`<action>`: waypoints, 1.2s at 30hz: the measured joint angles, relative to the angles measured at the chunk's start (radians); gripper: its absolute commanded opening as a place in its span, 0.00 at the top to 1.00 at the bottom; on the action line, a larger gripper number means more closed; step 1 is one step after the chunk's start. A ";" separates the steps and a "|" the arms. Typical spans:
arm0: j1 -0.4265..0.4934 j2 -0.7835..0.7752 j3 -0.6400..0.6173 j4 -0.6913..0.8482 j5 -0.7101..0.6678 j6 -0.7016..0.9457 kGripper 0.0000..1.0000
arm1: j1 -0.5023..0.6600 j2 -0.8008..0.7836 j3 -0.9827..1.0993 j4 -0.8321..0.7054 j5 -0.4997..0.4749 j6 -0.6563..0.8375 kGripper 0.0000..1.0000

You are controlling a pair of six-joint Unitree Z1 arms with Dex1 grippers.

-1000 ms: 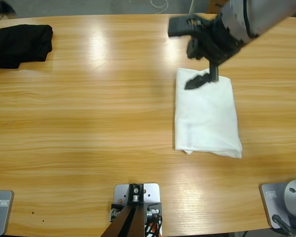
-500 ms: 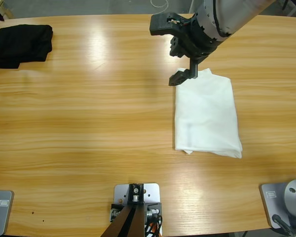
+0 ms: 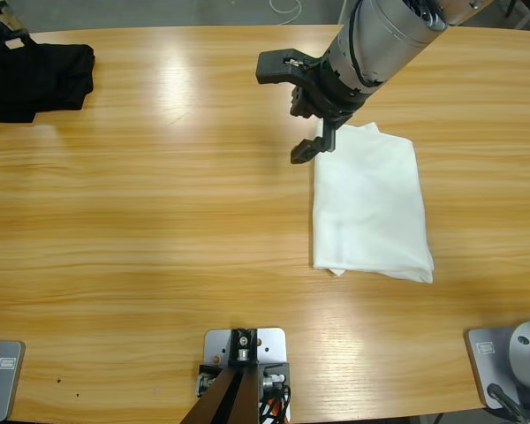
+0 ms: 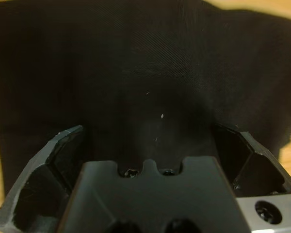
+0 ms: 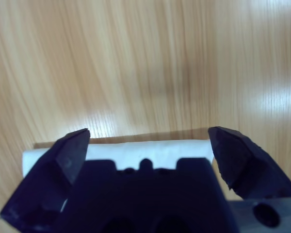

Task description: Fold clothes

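The white T-shirt is seen folded into a neat rectangle on the wooden table. The right gripper, jaws spread and empty, has been drawn off its far left corner, so folding looks finished

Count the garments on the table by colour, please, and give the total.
White: 1, the folded T-shirt.
Black: 1, the folded garment at the far corner.
Total: 2.
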 measured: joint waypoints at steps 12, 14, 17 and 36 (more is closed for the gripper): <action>-0.042 0.029 -0.033 0.153 0.022 0.116 0.00 | -0.018 -0.011 0.027 -0.002 0.003 0.035 0.00; -0.066 0.023 -0.017 0.175 0.028 0.148 0.00 | -0.018 -0.020 0.029 -0.002 0.003 0.040 0.00; -0.098 0.011 0.010 0.187 0.029 0.189 0.00 | -0.018 -0.038 0.039 -0.002 0.003 0.045 0.00; -0.639 -0.385 0.895 -0.398 0.045 0.526 0.00 | -0.021 -0.159 0.152 -0.002 0.003 0.054 0.00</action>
